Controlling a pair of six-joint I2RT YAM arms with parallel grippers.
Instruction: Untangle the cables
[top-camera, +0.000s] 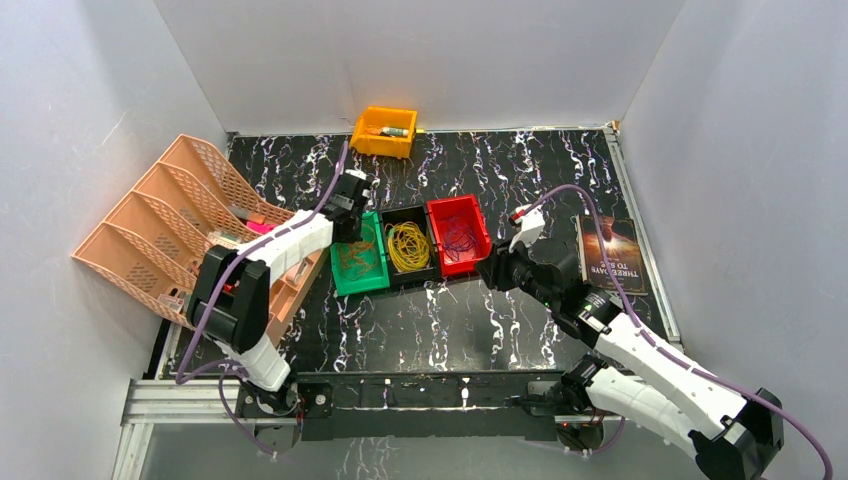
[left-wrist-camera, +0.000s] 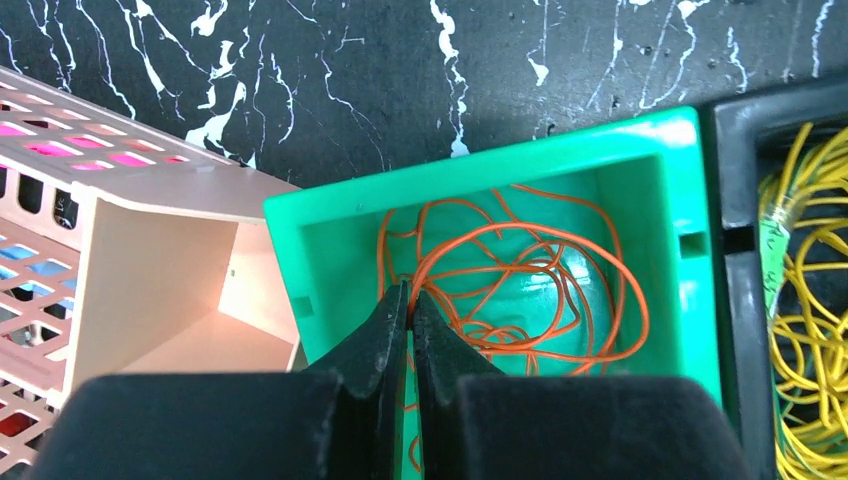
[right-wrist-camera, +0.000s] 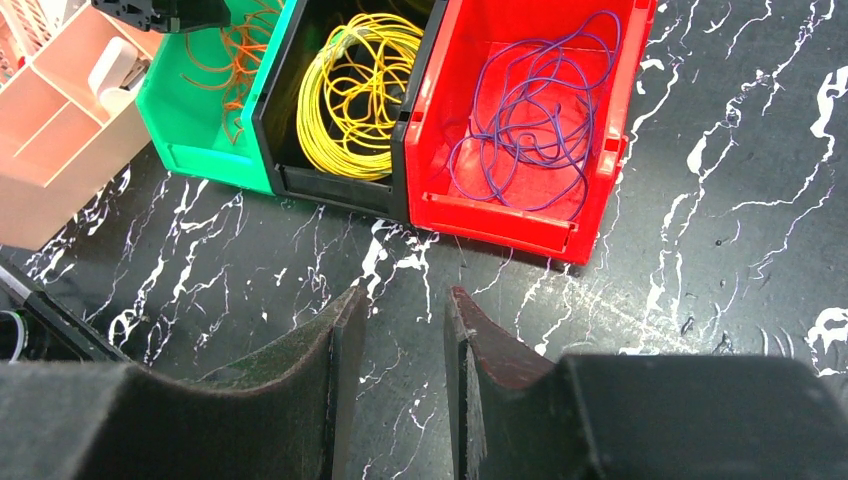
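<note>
Orange cable (left-wrist-camera: 520, 270) lies tangled in the green bin (left-wrist-camera: 480, 165). Yellow cable (right-wrist-camera: 350, 90) fills the black bin (right-wrist-camera: 330, 185), and purple cable (right-wrist-camera: 535, 120) lies in the red bin (right-wrist-camera: 500, 220). The three bins stand side by side mid-table, with the orange cable (top-camera: 355, 260) at the left. My left gripper (left-wrist-camera: 410, 292) reaches into the green bin, its fingertips pressed together on a strand of the orange cable. My right gripper (right-wrist-camera: 405, 295) is open and empty, well above bare table in front of the red bin; it also shows in the top view (top-camera: 497, 268).
A pink mesh file organizer (top-camera: 170, 230) stands right beside the green bin on the left. An orange bin (top-camera: 385, 130) holding a small object sits at the back wall. A book (top-camera: 610, 255) lies at the right. White walls enclose the table.
</note>
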